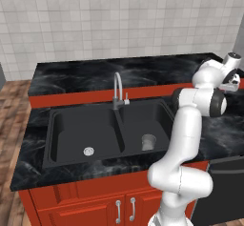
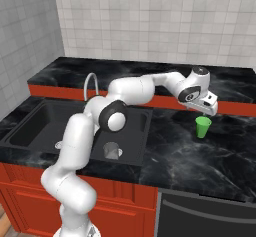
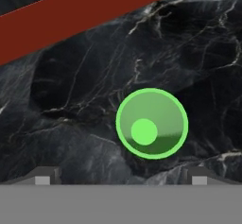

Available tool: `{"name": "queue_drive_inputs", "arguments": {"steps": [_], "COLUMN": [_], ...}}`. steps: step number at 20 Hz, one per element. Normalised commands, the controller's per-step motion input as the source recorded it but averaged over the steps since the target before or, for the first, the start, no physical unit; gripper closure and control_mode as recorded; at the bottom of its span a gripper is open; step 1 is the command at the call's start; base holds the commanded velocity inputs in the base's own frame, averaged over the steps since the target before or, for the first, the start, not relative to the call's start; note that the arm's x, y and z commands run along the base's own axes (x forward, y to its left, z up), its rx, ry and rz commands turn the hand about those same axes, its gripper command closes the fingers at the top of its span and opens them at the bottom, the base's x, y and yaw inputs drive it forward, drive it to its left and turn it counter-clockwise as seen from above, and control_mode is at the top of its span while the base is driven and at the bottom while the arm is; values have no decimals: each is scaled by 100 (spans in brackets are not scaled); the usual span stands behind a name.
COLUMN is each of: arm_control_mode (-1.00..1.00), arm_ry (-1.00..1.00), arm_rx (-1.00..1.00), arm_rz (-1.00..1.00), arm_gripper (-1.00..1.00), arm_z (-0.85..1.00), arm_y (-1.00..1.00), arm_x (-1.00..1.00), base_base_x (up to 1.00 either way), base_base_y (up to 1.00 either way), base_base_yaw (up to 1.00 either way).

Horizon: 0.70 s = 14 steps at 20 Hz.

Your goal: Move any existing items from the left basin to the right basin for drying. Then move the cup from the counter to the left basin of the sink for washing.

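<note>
Nothing readable is showing anywhere: no text, labels, brands, numbers or signs are appearing on any surface or object in these views

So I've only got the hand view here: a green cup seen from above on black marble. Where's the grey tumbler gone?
Observer: The grey tumbler stands upright in the right basin, near the front wall.
Operator: And the left basin?
Observer: The left basin holds nothing but its silver drain.
Operator: How close is the pincer to the cup?
Observer: In the right base view the pincer hangs above the green cup, apart from it, jaws open; the cup stands on the counter right of the sink.
</note>
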Motion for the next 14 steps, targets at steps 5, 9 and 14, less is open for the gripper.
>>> {"name": "queue_drive_inputs", "arguments": {"steps": [5, 9, 14], "arm_control_mode": [-100, -100, -100], "arm_ry": [0, 0, 0], "arm_rx": [0, 0, 0], "arm_rz": [0, 0, 0], "arm_gripper": [-100, -100, -100], "arm_z": [-6, -5, -4], "arm_y": [-4, -4, -2], "arm_x": [10, 6, 1], "base_base_x": [0, 0, 0], "base_base_y": [0, 0, 0], "base_base_yaw": [0, 0, 0]}}
